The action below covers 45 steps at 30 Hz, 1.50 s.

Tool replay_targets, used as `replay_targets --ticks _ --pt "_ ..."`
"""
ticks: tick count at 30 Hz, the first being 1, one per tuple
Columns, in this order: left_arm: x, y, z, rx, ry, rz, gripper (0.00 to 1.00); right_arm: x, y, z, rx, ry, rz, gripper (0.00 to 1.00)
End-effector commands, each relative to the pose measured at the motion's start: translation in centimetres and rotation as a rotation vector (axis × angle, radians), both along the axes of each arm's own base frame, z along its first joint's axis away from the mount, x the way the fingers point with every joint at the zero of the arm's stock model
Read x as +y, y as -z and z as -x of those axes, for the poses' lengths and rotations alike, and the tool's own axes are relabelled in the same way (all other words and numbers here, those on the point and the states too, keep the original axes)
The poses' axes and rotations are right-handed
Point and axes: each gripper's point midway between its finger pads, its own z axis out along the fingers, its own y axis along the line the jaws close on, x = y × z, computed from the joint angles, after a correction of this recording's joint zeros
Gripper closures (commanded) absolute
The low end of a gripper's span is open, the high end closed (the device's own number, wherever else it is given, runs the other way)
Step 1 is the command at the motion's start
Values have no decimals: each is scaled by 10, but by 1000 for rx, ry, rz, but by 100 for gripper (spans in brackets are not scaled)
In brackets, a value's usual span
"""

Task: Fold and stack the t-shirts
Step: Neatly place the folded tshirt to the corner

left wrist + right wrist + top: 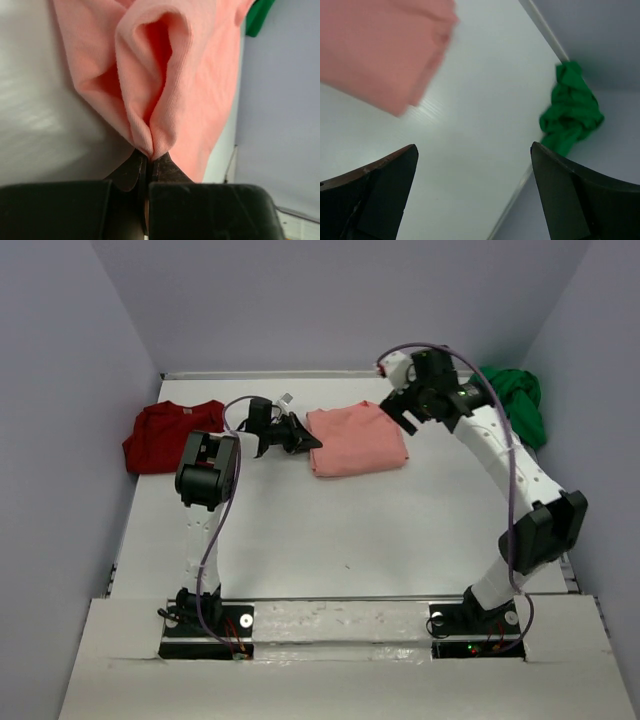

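My left end effector (148, 155) is pinched together on a doubled fold at the left edge of the salmon-pink shirt (190, 75), and the cloth bulges up in a soft loop just past the tips. My right end effector (474, 150) is spread wide with nothing between the fingers, hovering over bare counter (330, 530) near the pink shirt's far right corner. That shirt (355, 440) lies mid-counter toward the far side as a compact, layered rectangle. Its long axis runs left to right, slightly tilted, with the pinched short edge facing my left arm. I cannot tell where the collar is. I judge I am done folding this one. The next move calls for lifting the held edge and carrying the shirt left onto the red one, keeping the layers from sliding apart, while my right side stays clear. The dark red shirt (165, 435) sits folded, roughly, at the far left, well apart. The green shirt (570, 110) is a crumpled heap in the far right corner, not yet folded.
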Motion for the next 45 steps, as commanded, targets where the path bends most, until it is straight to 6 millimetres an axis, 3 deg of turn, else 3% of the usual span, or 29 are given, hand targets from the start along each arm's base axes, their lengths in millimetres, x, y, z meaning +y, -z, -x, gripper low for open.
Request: replay_targets --ticks 1,3,4,6,10,13,15,17,18,21,26,31,37,45 --pt "36 -27 -6 -127 98 -176 100 -89 -17 -3 -86 200 -64 0" --pt "47 -26 -10 -159 107 -226 100 -103 -9 9 -61 227 -104 0" --pt "57 -25 -9 -154 130 -273 100 -109 11 18 -18 242 -97 0" --pt "74 -29 -17 -162 129 -285 100 -119 23 30 6 275 -108 0" --pt "118 -30 -13 -105 137 -372 100 -115 67 51 92 290 -145 0" --pt "151 -43 -8 -105 117 -437 100 -108 72 55 94 273 -201 0" --pt "192 -48 -9 -143 107 -522 100 -106 79 59 108 261 -210 0" --pt "214 -62 -3 -152 104 -549 100 -102 84 60 124 250 -227 0" --pt "237 -66 -3 -158 80 -573 100 -96 90 62 147 231 -246 0" --pt "278 -103 -9 -198 30 -649 100 -88 104 65 194 213 -278 0" --pt "324 -146 -11 -249 -26 -810 100 -77 115 68 235 173 -311 0" --pt "340 -171 -14 -307 -17 -907 100 -76 128 73 268 169 -311 0" --pt "345 -195 -15 -380 -6 -959 100 -77 140 76 294 170 -301 0" --pt "355 -206 -9 -397 1 -1022 100 -80 148 77 311 184 -280 0"
